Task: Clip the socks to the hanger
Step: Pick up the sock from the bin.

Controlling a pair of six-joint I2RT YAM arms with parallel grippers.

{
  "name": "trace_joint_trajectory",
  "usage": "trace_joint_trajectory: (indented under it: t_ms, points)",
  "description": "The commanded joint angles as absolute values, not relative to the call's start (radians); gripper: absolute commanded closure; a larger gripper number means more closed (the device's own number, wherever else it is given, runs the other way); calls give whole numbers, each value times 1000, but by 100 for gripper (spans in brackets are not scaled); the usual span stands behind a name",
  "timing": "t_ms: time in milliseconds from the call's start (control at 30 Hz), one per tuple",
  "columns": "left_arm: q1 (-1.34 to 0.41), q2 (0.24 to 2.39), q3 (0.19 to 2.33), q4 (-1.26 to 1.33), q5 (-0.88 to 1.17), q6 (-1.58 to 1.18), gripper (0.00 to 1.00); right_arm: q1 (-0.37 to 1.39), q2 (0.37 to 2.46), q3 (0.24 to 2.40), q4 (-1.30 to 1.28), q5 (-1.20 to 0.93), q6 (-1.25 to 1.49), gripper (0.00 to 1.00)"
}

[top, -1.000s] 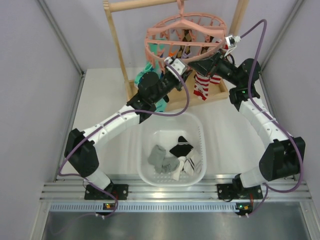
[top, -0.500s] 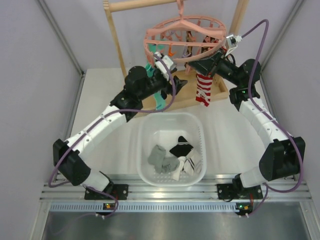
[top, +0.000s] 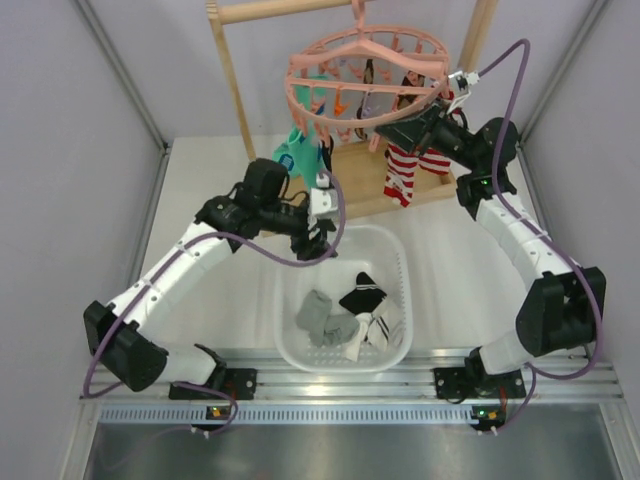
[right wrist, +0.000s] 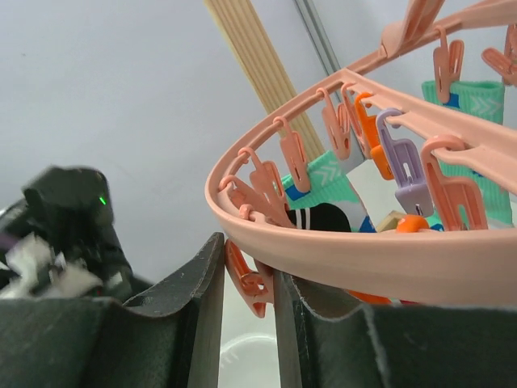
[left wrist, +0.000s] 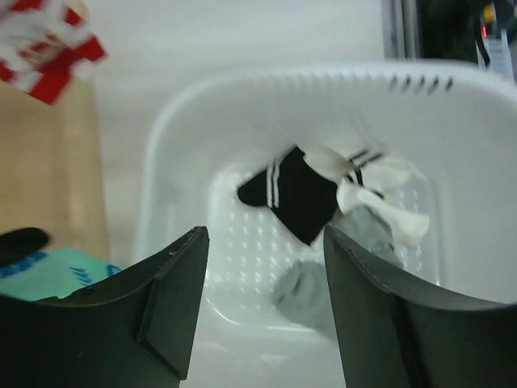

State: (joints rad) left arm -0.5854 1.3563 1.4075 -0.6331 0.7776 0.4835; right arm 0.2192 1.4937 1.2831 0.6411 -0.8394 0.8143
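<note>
Closest to me, the white basket (left wrist: 323,77) is sitting on the desk (top: 210,220) between the two arms, holding the loose socks (top: 345,320). A black sock (left wrist: 300,194) with white stripes is lying on top at about 1 o'clock in the pile, beside a grey sock (top: 318,312).

The left end effector (left wrist: 265,242) is hovering over the basket's 11 o'clock rim with its jaws spread wide and nothing in them. It is aiming down at the black sock, probably to pick it.

Farther back at 12 o'clock, the pink hanger (right wrist: 363,267) is dangling from the wooden rack (top: 232,80). The right end effector (right wrist: 249,259) is pinching a peg (right wrist: 242,271) on the outer ring, apparently steadying it. Teal socks (top: 296,148) and red-and-white striped socks (top: 402,175) are crowding the ring.
</note>
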Motion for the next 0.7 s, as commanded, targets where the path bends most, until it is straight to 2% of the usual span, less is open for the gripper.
trace_joint_trajectory:
  t_ms: [0, 100, 167, 233, 400, 567, 667]
  points:
    - [-617, 1350, 1267, -806, 836, 922, 36, 207, 1499, 1304, 680, -859, 799, 100]
    - [-634, 1393, 1195, -720, 834, 988, 38, 207, 1502, 1305, 672, -859, 796, 100]
    - [-635, 1452, 1204, -780, 891, 1162, 48, 206, 1500, 1305, 651, -856, 787, 100]
    - [-650, 1491, 1192, -766, 881, 1313, 48, 202, 1506, 1308, 643, -857, 775, 100]
    - [-718, 1617, 1197, -608, 841, 1264, 50, 199, 1516, 1308, 652, -853, 785, 100]
    - [-770, 1670, 1104, -416, 782, 1388, 57, 192, 1529, 1310, 660, -857, 799, 100]
    - [-775, 1733, 1150, -446, 778, 1459, 60, 187, 1531, 1309, 664, -864, 804, 100]
